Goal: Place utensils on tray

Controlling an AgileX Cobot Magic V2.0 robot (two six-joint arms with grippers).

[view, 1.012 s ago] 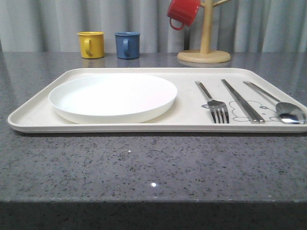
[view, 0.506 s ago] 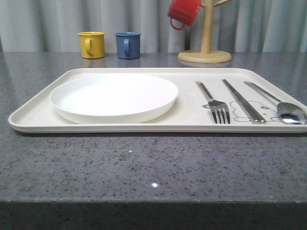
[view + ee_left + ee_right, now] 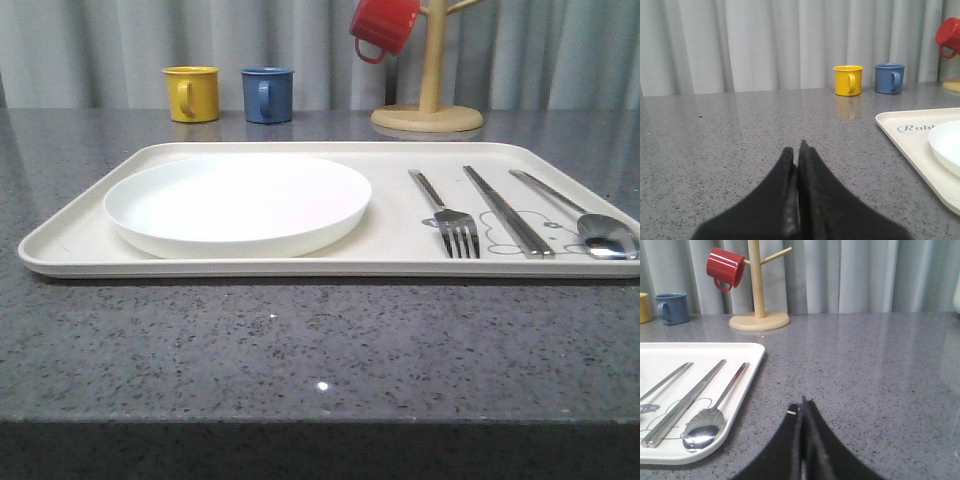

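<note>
The cream tray [image 3: 90,225] lies across the grey table. On its right part lie three silver utensils side by side: a fork [image 3: 447,214], a pair of flat chopsticks [image 3: 505,211] and a spoon [image 3: 590,225]. In the right wrist view the chopsticks [image 3: 687,402] and spoon [image 3: 710,422] rest near the tray's edge [image 3: 747,385]. My right gripper [image 3: 801,405] is shut and empty over bare table beside that edge. Off the tray's [image 3: 900,137] other side, my left gripper [image 3: 795,150] is shut on nothing above the table.
A round white plate [image 3: 238,202] fills the tray's left half. At the back stand a yellow mug [image 3: 191,93], a blue mug [image 3: 266,94] and a wooden mug tree [image 3: 428,70] with a red mug [image 3: 384,26] hanging on it. Grey curtains close the background.
Nothing on the tray has moved; the whole front view has shifted a pixel or two to the right.
</note>
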